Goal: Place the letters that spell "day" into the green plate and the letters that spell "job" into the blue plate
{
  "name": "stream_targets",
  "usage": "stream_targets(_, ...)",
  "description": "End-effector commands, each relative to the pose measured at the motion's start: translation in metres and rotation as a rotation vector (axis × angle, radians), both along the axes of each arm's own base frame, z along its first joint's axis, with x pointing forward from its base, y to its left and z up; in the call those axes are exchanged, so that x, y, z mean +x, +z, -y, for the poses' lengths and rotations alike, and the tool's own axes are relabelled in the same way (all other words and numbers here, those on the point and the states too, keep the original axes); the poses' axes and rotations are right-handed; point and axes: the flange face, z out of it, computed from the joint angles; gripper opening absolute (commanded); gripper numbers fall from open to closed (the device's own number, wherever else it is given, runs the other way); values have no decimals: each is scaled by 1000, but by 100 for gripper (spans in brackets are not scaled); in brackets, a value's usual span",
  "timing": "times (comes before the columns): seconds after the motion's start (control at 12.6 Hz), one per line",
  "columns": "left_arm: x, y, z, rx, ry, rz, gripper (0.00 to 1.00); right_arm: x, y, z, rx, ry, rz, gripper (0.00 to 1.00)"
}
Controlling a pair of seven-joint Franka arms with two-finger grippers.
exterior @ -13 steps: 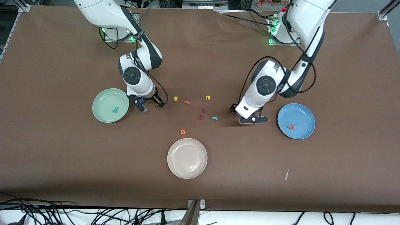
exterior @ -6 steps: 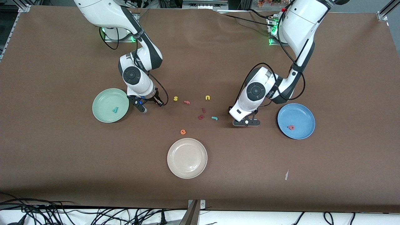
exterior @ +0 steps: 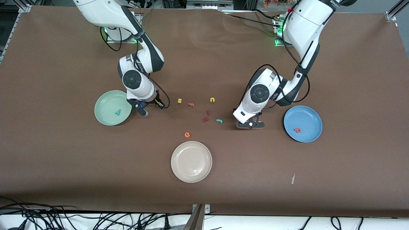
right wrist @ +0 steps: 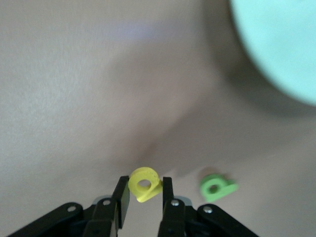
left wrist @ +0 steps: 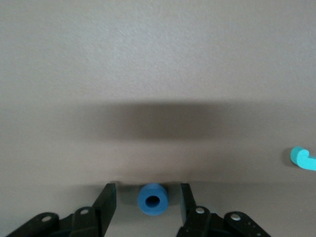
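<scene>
R gripper (right wrist: 143, 197) now pinches the yellow "a" (right wrist: 144, 184) betw its fingers; a sec ago it was spread wide, so the grasp is fresh. In front view it's shifted a bit toward the green plate (exterior: 105, 100) & hangs by that plate's rim, on the side facing the letter cluster. The olive-green "d" (right wrist: 217, 186) lies flat on the brown tabletop (exterior: 287, 179) just beside the held "a", not yet taken. Teal "y" (exterior: 118, 112) already in the green plate. So "day" is 1 of 3 in, 2nd in hand, "d" left.

L gripper (left wrist: 148, 205) has come down low to the tabletop & its fingers are closing: they straddle the blue "o" (left wrist: 152, 199) w/ a gap each side, not touching yet. A sec ago it was wide & closer to the blue plate (exterior: 311, 115); since then it's slid toward the table's middle. Teal "j" (exterior: 219, 120) lies near it, toward the middle, untouched. Salmon-pink "b" (exterior: 297, 130) sits in the blue plate. "job": 1 of 3 in, "o" about to be gripped.

Unused: yellow "s" (exterior: 179, 101), yellow "u" (exterior: 212, 100), orange "e" (exterior: 187, 134), dark red letters (exterior: 206, 119), cream-white plate (exterior: 179, 150) nearer the front edge

Judgement: next R needs a short carry over the rim & release
</scene>
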Motion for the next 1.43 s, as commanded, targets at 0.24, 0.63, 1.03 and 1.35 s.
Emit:
stream_targets(0.24, 0, -4, 4, 22, -3, 8, 38, 30, 36, 117, 1, 267, -63, 22)
stream_targets(0.63, 0, -3, 3, 24, -4, 5, 26, 27, 15, 162, 11, 287, -120, 100)
stream_targets(1.03, 28, 36, -31, 39, -1, 2, 17, 8, 24, 89, 4, 195, -136, 100)
stream_targets(1.35, 58, 75, -115, 55, -165, -84, 16, -36, 13, 50, 11, 114, -33, 100)
